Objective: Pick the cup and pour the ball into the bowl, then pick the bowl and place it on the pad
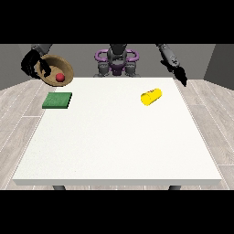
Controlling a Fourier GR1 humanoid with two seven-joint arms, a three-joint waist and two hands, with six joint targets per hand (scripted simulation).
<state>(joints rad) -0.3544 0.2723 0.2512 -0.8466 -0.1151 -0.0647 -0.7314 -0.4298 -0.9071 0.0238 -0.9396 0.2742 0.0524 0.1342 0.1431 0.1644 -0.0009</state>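
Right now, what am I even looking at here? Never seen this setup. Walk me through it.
One picture, taken from a camera across the table, facing the machine. The machine is a humanoid robot standing behind a large white table, small at the top of the view, with two arms ending in black hands.

The hand at the view's left holds a brown bowl in the air, tilted towards the camera, with a red ball inside it. The bowl is above the table's far left corner. Below it, a green pad lies flat on the table. A yellow cup lies on its side at the table's right part. The hand at the view's right hangs by the far right corner and holds nothing.
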